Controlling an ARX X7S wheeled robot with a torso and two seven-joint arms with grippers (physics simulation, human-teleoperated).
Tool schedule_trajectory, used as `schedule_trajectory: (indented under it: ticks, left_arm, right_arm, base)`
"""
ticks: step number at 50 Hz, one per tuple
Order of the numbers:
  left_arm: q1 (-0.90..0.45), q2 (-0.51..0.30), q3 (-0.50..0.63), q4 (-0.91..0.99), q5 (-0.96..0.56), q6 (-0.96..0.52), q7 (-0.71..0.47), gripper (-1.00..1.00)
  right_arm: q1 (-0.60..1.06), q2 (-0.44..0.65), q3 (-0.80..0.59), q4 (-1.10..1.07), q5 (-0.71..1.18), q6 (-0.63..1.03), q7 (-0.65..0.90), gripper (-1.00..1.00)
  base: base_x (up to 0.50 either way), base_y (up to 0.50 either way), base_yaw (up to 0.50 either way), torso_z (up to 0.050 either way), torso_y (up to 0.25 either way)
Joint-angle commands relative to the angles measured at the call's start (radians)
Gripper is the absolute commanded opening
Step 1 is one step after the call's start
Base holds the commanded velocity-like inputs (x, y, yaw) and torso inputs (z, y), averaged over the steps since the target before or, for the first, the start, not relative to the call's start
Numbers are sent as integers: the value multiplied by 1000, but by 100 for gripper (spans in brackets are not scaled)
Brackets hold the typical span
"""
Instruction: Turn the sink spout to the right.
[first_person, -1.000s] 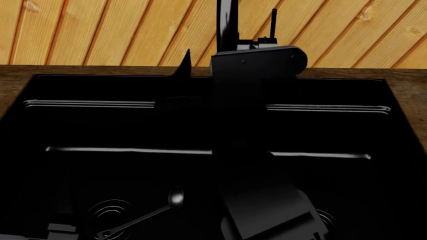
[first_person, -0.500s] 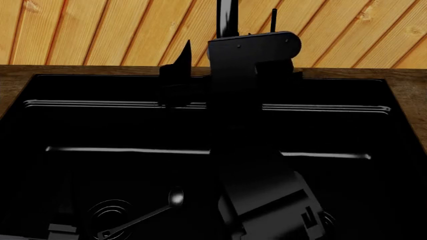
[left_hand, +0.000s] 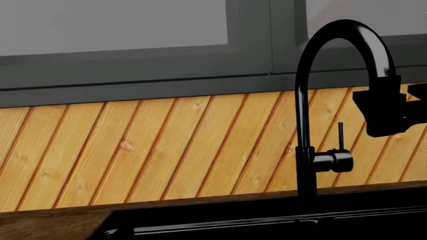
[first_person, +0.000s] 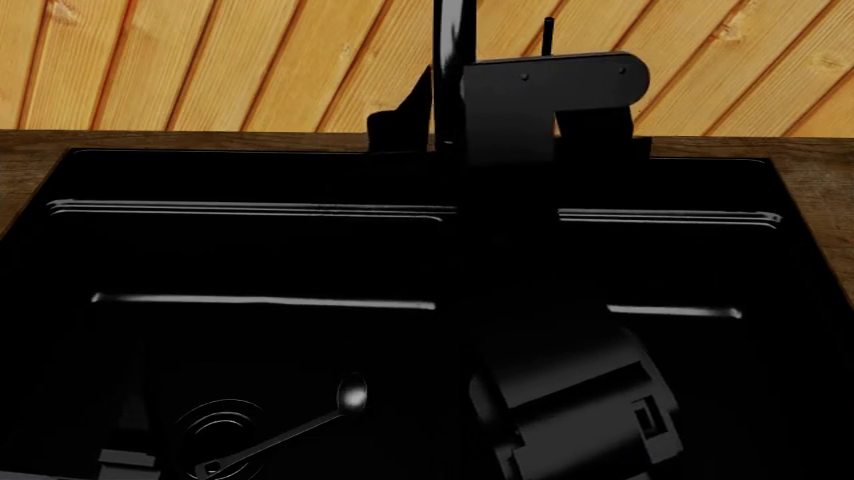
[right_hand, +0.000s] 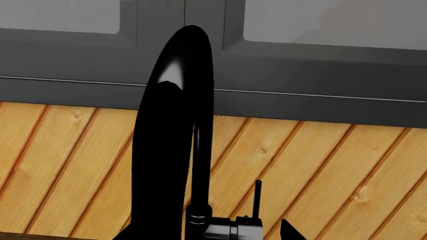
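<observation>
The sink spout is a glossy black neck rising behind the black sink. In the left wrist view the spout arches up and over to a downturned tip. My right gripper is open at that tip, one finger on each side of it; whether it touches is unclear. The gripper shows as a boxy black block at the tip. In the right wrist view the spout fills the near middle, with one fingertip beside it. My left gripper shows dark at the lower left of the head view.
A thin black lever rod stands on the side valve right of the spout's base. A ladle lies by the drain in the basin. A wooden counter and slatted wood wall surround the sink.
My right gripper and forearm have shifted to the right and slightly up at the spout's tip. The spout's neck looks unchanged in the head view.
</observation>
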Motion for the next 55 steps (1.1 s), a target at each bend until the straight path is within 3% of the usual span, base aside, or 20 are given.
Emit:
schedule_trajectory:
  ticks: [1, 17, 45, 54, 55]
  left_arm:
    - [1, -3, 6, -4, 3, 7, -1, 100]
    - [1, -9, 12, 4, 4, 5, -8, 100]
    - [-5, -14, 23, -1, 10, -1, -19, 100]
    - [-6, -7, 3, 12, -49, -32, -23, 100]
    - [-4, -16, 38, 7, 5, -13, -17, 100]
  right_arm:
    - [-9, 36, 15, -42, 11, 30, 30, 100]
    - [-9, 84, 10, -105, 9, 90, 57, 100]
    - [66, 154, 34, 27, -5, 103, 42, 100]
    - [70, 171, 47, 45, -19, 93, 65, 100]
    - [75, 173, 48, 47, -16, 96, 61, 100]
  base:
    - [0, 0, 0, 0, 0]
    - [0, 0, 0, 0, 0]
    - [0, 0, 0, 0, 0]
    - [0, 0, 0, 0, 0]
    - [0, 0, 0, 0, 0]
